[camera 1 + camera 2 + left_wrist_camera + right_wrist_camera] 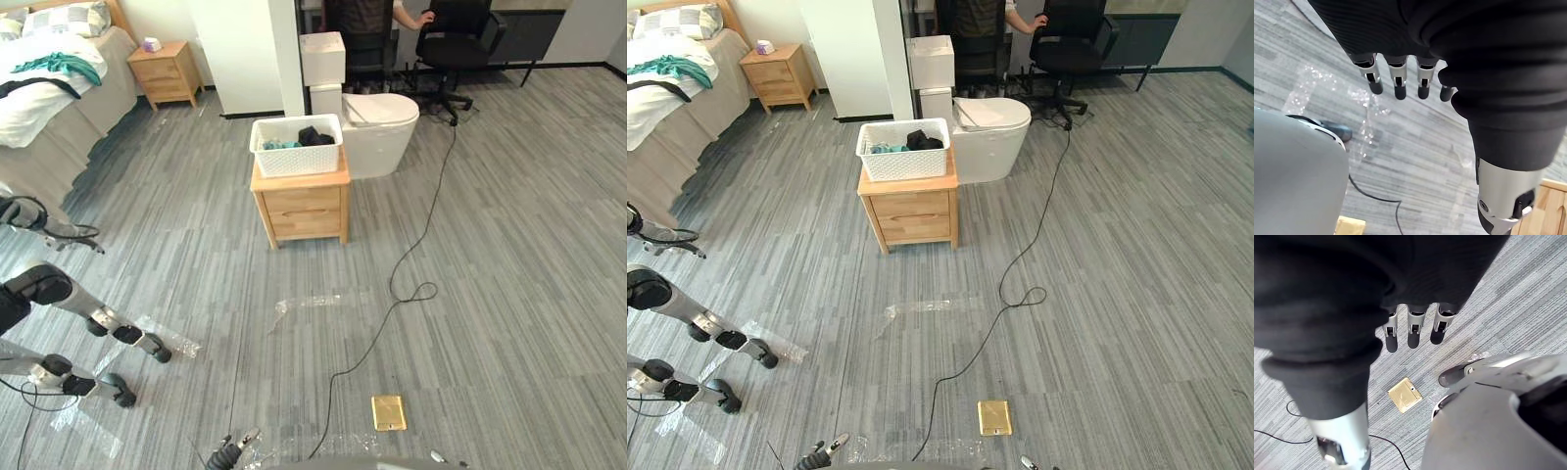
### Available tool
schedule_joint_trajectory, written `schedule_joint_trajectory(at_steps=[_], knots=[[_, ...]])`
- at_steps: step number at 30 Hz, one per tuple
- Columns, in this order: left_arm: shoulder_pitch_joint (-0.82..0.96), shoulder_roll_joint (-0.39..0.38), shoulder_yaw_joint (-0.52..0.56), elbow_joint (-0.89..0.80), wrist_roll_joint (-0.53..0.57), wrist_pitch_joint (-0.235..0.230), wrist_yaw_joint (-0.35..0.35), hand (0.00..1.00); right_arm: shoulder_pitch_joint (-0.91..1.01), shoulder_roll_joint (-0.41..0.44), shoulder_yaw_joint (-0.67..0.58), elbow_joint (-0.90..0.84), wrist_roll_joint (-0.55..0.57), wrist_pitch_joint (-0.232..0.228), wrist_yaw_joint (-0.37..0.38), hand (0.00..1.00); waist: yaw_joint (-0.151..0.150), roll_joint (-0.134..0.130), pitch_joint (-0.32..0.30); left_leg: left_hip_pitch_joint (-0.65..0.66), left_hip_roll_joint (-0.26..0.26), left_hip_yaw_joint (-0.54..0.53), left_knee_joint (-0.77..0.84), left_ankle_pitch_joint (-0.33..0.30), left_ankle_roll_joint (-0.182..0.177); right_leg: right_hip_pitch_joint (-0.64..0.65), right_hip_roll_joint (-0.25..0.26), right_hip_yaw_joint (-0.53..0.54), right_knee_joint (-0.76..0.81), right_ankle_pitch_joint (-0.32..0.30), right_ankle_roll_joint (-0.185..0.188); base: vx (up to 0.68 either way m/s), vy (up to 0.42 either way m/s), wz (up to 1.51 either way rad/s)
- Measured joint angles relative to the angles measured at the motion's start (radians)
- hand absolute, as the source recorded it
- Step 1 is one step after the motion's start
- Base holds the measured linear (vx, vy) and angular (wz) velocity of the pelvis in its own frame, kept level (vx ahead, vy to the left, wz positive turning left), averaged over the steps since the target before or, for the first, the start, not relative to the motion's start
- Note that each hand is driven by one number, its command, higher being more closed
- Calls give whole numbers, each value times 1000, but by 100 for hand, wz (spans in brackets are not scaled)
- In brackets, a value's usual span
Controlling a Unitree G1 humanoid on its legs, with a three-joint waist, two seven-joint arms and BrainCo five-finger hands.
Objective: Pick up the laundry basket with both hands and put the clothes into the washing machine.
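Sitting atop the wooden nightstand (304,211), the laundry basket (294,159) holds its clothes (313,135) at reaching height. The left hand (1398,78) and right hand (1413,328) hang well short of the nightstand, fingers relaxed and straight, empty.

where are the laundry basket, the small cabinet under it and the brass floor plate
laundry basket (294,159): left eye view, front wall
small cabinet (304,211): left eye view, drawer front
brass floor plate (388,412): left eye view, centre of plate
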Motion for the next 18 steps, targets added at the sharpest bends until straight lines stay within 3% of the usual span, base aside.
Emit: schedule_joint_trajectory(at_steps=[18], knots=[[-2, -3, 0, 1, -35, -1, -1, 0, -3, 5, -20, 0, 0, 0, 0, 0, 1, 0, 17, 20, 0, 5, -12, 1, 0, 15, 0, -5, -1, 0, 0, -16, 0, 0]])
